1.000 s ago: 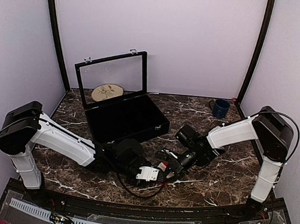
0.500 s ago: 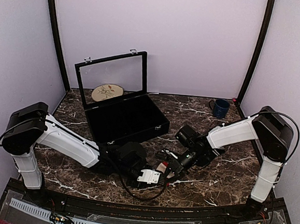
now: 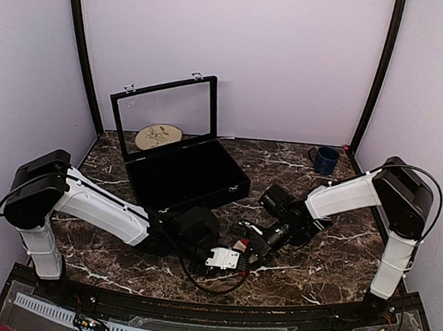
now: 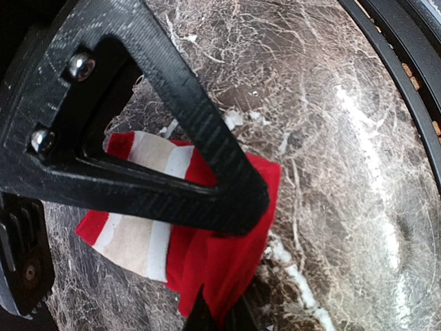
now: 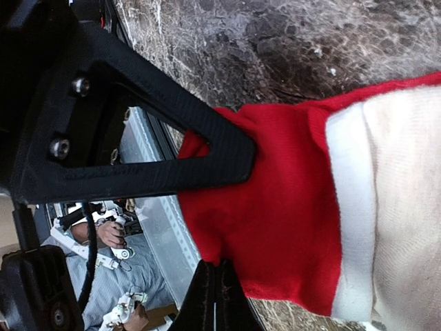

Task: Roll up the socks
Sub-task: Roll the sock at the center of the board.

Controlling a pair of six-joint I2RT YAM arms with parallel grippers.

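Note:
The red sock [image 4: 227, 255], with a white and beige band, lies bunched on the marble table between my two grippers. It shows only as a small red patch in the top view [image 3: 239, 246]. My left gripper [image 4: 224, 265] is shut on a fold of the red fabric, low over the table [image 3: 228, 257]. My right gripper [image 5: 226, 221] is shut on the sock's other red end and meets the left one from the right [image 3: 248, 248]. The sock fills the right wrist view [image 5: 289, 207]. The black ankle sock is out of view.
An open black case [image 3: 186, 176] with a raised glass lid stands behind the left arm. A round tan disc [image 3: 158, 136] lies behind the case. A blue mug [image 3: 325, 159] stands at the back right. The table's front edge [image 3: 172, 309] is just in front of the grippers.
My left gripper has shifted a little to the right, closer to the right gripper. The right arm has stayed in place.

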